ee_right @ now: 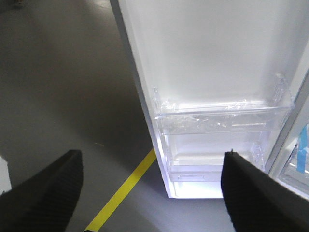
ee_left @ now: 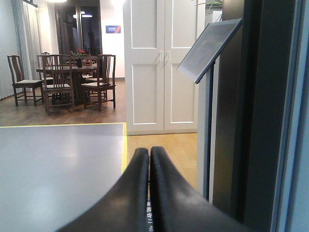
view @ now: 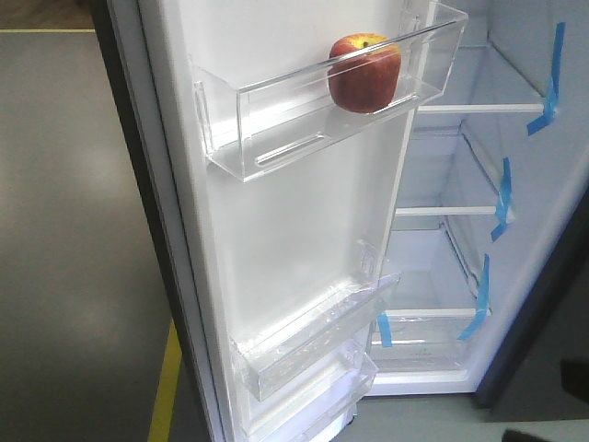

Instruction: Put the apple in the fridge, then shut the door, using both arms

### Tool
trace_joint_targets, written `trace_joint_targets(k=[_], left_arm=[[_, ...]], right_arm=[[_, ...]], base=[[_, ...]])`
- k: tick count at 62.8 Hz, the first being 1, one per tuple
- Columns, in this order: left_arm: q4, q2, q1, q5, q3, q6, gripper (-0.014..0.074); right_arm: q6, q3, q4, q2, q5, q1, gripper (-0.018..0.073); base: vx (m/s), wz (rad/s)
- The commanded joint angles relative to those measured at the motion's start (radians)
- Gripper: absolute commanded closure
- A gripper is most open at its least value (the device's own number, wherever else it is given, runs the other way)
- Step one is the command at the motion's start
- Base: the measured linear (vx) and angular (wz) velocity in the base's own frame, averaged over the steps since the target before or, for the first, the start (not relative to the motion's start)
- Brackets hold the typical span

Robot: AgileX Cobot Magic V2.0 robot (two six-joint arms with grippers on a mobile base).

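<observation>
**Apple in the upper door bin, both grippers empty**

The left gripper [ee_left: 148,151] points level across the room, its two black fingers pressed together with nothing between them. A dark grey upright edge, probably the outer side of the door, fills the right of that view. The right gripper [ee_right: 152,154] tilts down toward the floor. Its fingers sit in the lower left and lower right corners of the frame, spread wide and holding nothing. Between them lie the lower door bins [ee_right: 222,121] and a yellow floor line [ee_right: 123,191].

In the front view the apple [view: 364,74] rests in the clear upper bin [view: 276,138] on the white inner liner of the door [view: 294,239], at the top centre of the frame. The door stands open. The fridge [view: 538,276] shows its white interior on the right, with blue tape strips [view: 502,198] on the shelf edges.

A blue sign [ee_left: 114,29] on the far wall, upper left, and white print along the left gripper's finger seam are both too small to read.
</observation>
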Motion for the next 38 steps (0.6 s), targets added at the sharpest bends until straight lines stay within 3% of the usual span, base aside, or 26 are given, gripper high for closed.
trace_joint_targets(k=[1,38], left_arm=[[-0.009,-0.015,0.001,-0.075,0.021,-0.005,0.0603],[-0.009,-0.015,0.001,-0.076,0.021,-0.005,0.0603]], right_arm=[[-0.008,0.019,0.031,-0.052,-0.02,-0.005,-0.0003],[-0.004,0.081,0.052,-0.162,0.034,-0.005,-0.0003]], base=[[0.0,0.0],[0.0,0.0]])
